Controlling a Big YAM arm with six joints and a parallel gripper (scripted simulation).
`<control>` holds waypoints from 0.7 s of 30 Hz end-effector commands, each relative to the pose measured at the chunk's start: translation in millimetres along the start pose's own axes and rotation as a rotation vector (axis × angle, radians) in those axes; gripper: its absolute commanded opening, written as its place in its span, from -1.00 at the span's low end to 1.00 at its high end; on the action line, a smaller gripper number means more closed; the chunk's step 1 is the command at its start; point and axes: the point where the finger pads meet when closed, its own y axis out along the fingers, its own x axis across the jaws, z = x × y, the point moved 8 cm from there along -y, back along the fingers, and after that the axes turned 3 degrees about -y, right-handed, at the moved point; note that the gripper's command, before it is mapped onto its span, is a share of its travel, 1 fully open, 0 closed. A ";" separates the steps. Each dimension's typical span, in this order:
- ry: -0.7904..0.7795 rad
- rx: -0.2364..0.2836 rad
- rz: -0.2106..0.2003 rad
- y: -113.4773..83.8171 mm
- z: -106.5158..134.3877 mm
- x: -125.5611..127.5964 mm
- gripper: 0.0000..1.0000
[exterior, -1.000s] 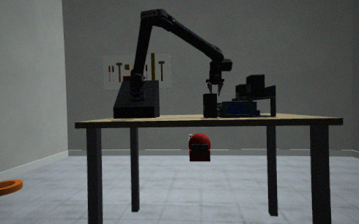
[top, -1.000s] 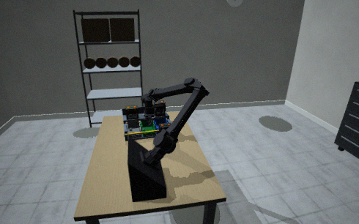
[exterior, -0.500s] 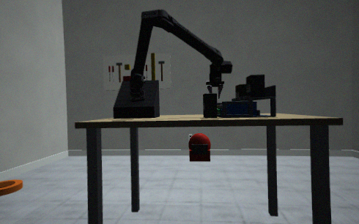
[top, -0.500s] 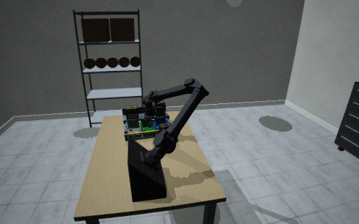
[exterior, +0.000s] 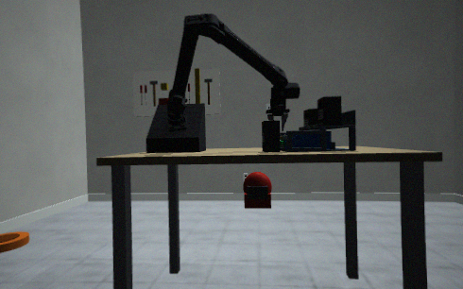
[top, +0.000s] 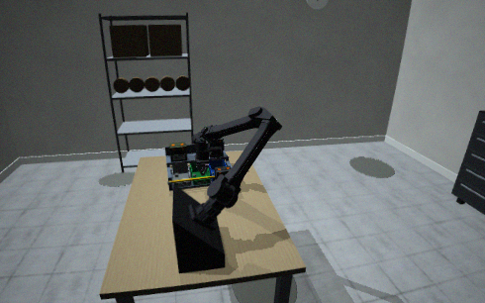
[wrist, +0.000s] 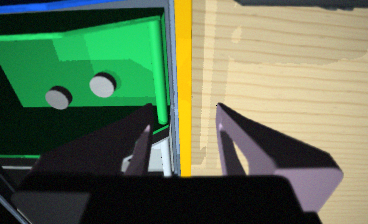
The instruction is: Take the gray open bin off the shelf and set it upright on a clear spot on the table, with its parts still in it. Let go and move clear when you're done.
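Observation:
The gray bin [top: 180, 169] stands at the left of the low shelf's lower level, beside the green bin [top: 197, 171] [wrist: 120, 55]. In the wrist view the gray bin is almost wholly hidden by my gripper; its parts cannot be made out. The green bin shows two round gray discs there. My gripper [exterior: 277, 124] [wrist: 184, 111] points down, part open and empty. In the wrist view its fingertips stand either side of the yellow strip [top: 186, 180] [wrist: 183, 60] along the shelf's front, the left one over the green bin's near corner, the right one over the table.
A blue bin [top: 218, 163] [exterior: 305, 140] stands right of the green bin. Dark boxes [exterior: 329, 110] stand on the shelf's upper level, on dark posts [exterior: 351, 137]. A black block [exterior: 270, 137] stands at the shelf's front. My arm's black base [top: 196, 245] [exterior: 178, 137] stands on the table [top: 137, 238].

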 end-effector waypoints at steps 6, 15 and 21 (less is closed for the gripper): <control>-0.022 -0.005 -0.028 -1.1 9.1 10.5 -0.15; -0.023 -0.003 0.006 15.8 5.1 0.9 -0.15; -0.016 -0.003 0.005 15.9 3.4 2.3 -0.15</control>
